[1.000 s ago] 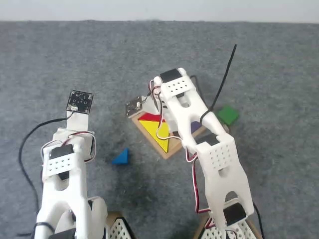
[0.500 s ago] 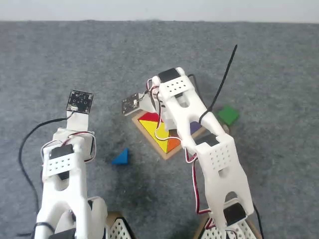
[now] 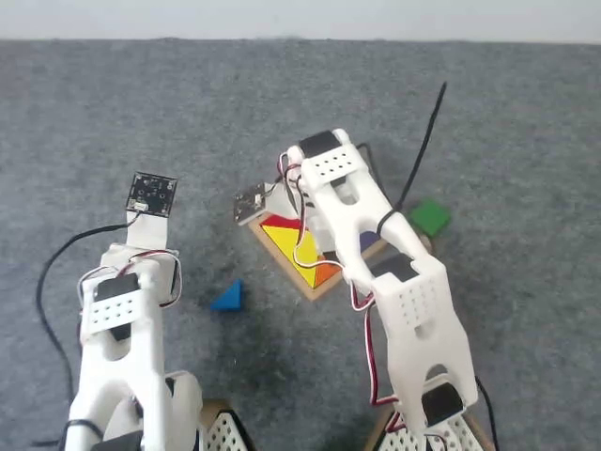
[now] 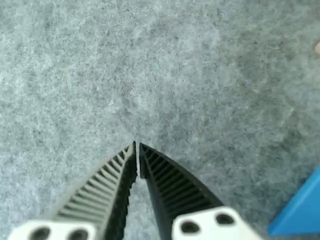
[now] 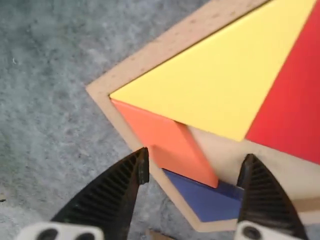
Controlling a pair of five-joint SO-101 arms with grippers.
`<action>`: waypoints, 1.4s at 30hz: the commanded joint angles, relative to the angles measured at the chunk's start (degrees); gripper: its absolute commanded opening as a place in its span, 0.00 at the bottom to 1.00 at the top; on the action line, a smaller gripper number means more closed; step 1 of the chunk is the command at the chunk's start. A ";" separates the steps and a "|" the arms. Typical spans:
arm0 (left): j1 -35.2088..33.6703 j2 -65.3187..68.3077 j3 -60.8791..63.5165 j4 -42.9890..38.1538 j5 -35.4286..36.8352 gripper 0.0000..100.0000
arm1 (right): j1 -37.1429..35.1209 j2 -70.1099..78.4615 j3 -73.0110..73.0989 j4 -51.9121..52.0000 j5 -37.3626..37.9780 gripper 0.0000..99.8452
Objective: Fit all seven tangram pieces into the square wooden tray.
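The right claw (image 5: 195,167) hangs released over a corner of the square wooden tray (image 5: 165,50), its two dark ribbed fingers spread to either side of the orange piece (image 5: 170,140). That piece lies in the corner against the rim, its short edge touching the large yellow triangle (image 5: 215,85). A red piece (image 5: 295,105) meets the yellow one along a straight seam. A dark blue piece (image 5: 210,200) sits beside the orange one; its shape is partly hidden, perhaps a parallelogram. Bare pale wood shows between blue and red. The left claw (image 4: 136,145) is clenched on nothing above the grey carpeted tabletop (image 4: 200,75). A blue triangle (image 3: 228,297) lies between the arms, and a green piece (image 3: 430,217) lies just outside the tray.
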 commanded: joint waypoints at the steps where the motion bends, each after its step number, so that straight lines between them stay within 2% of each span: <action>1: -0.26 -2.02 -0.48 -0.97 -0.62 0.02 | -1.54 -3.03 5.80 -2.07 0.70 0.31; 13: -0.26 -2.02 -0.48 -0.97 -0.62 0.02 | -6.37 -21.85 37.63 -19.38 0.53 0.31; 20: -0.26 -2.02 -0.48 -0.97 -0.62 0.02 | -4.79 -21.85 38.07 -18.33 0.53 0.30; 26: -0.26 -2.02 -0.48 -0.97 -0.62 0.02 | -5.14 -21.85 38.15 -20.70 -3.69 0.07; 34: -0.26 -2.02 -0.48 -0.97 -0.62 0.02 | -5.23 -22.55 37.98 -22.55 -8.62 0.10; 42: -0.26 -2.02 -0.48 -0.97 -0.62 0.02 | -8.40 -23.25 36.57 -18.77 -11.43 0.11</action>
